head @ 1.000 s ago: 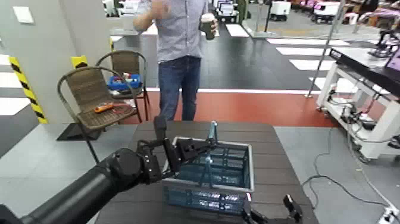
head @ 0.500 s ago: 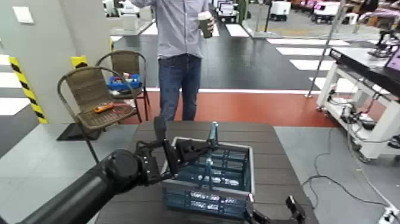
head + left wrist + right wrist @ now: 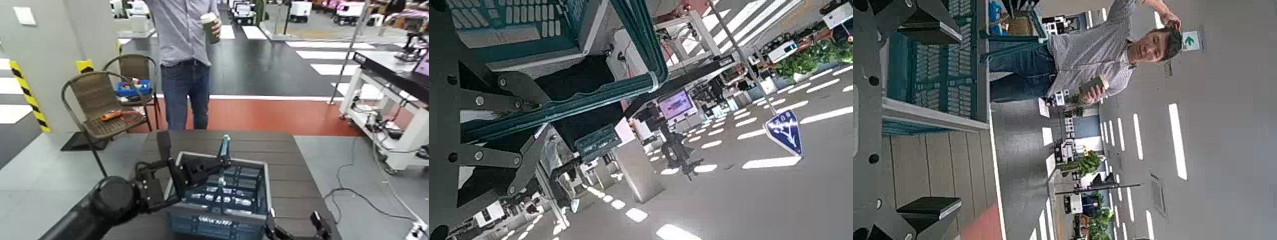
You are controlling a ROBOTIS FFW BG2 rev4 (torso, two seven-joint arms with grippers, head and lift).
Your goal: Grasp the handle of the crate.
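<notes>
Clamping the thin teal-blue plastic handle (image 3: 225,146), the left gripper (image 3: 223,164) comes in from its own side, jaws together on the bar, whose long axis runs away from the robot, roughly crosswise to them. Below those jaws sits the teal-blue lattice crate with its light grey rim (image 3: 250,216), on the table (image 3: 295,175). Farther right, the right gripper (image 3: 293,221) waits beside the crate's near corner, jaws apart and empty; the left is nearer the handle, so any lift should be its job.

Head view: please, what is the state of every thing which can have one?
handle: raised, gripped
crate: open-topped, on the table
left gripper: shut on the handle
right gripper: open, beside the crate
cup: held by the person
blue box: items inside, on a chair
</notes>
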